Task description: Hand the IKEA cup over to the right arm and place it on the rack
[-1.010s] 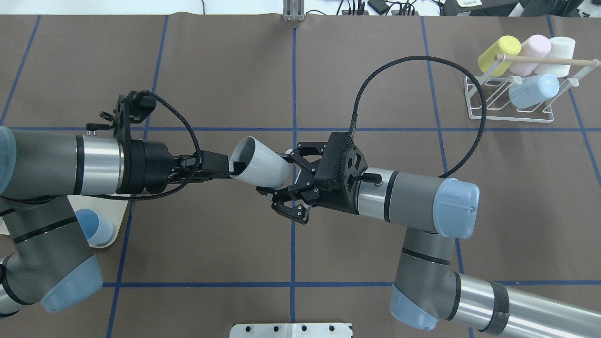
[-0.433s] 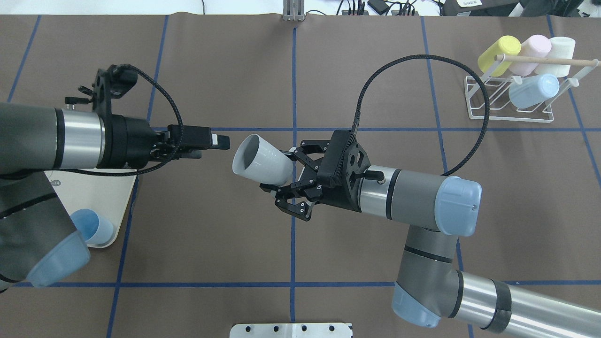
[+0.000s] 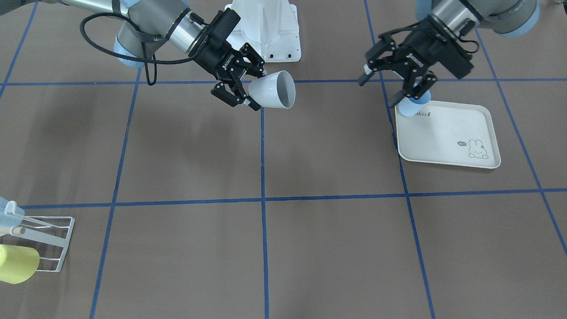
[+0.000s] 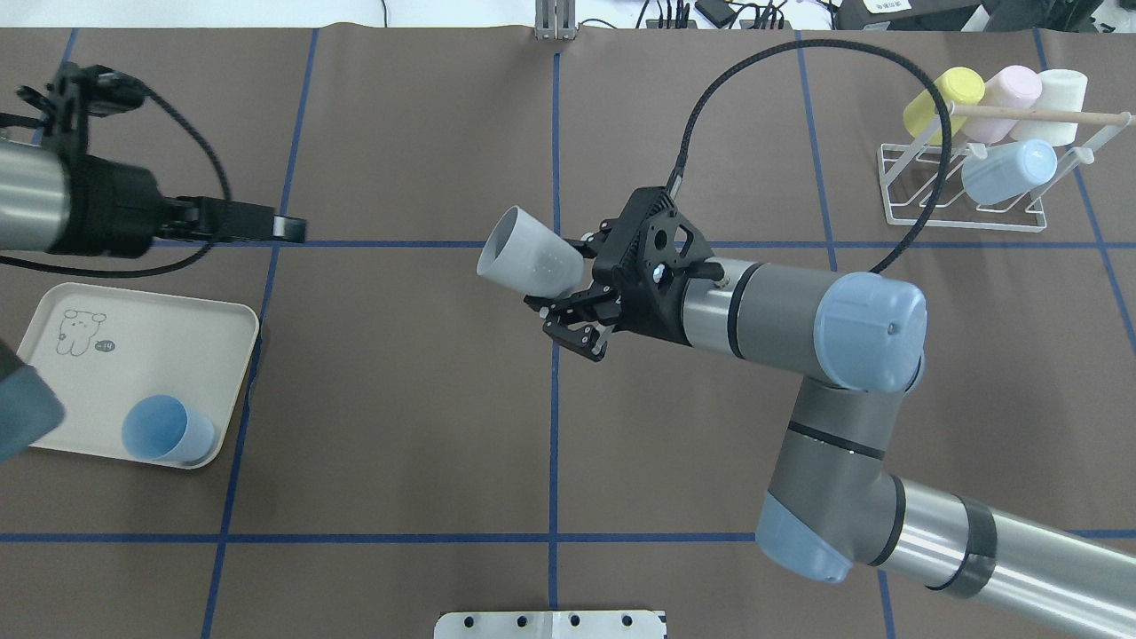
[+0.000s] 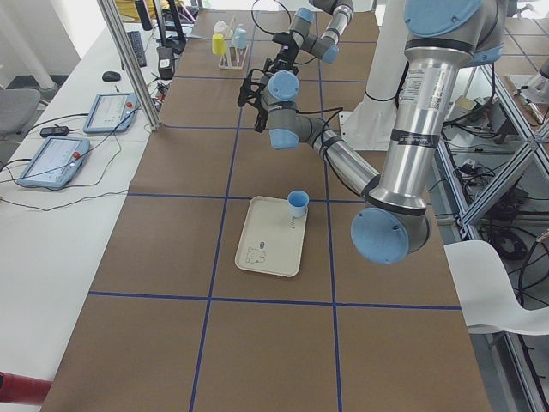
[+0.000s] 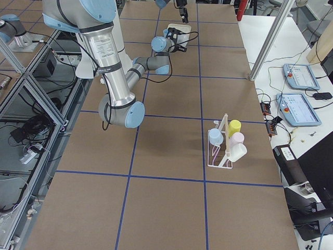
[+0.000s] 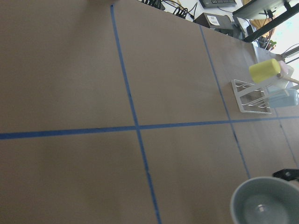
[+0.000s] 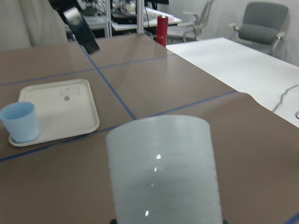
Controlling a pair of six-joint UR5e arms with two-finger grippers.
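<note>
One by one, went through six views. Front-facing: found the right gripper [image 3: 253, 90] pinching the IKEA cup [image 3: 273, 90] at its narrow base, mouth outward, raised above the table [image 3: 177, 155] near its middle. Found the left gripper [image 3: 376, 94] spread, holding nothing, raised near the tray [image 3: 447, 133] and its blue cup [image 3: 412, 107]. Judged slippage the chief hazard: smooth tapered wall, hold at the small end only, liable to squeeze forward out of the grip under a quick swing. Overhead: located the rack [image 4: 890, 188] well apart in the far right corner, carrying a yellow cup [image 4: 943, 99], pink cup [image 4: 1010, 91], white cup [image 4: 1061, 93] and pale blue cup [image 4: 1007, 173] under the dowel [image 4: 1029, 114], with room only beside the pale blue cup. Expect a knock against those neighbours or the dowel from any misaligned approach. Noted a black cable [image 4: 799, 43] looping from the right gripper across the rack in this view; possible snag, height not judgeable. Exterior left: confirmed tray and blue cup at the near end, rack far down the table; cannot judge either gripper here. Exterior right: saw slanted bars [image 6: 216, 151] on the rack; would need to tilt the cup mouth to match, or risk a glancing miss and a drop. Left wrist: caught only the cup's rim low in the corner, rack far beyond. Right wrist: saw the cup filling the lower frame, contact hidden; cannot verify grip depth.
</note>
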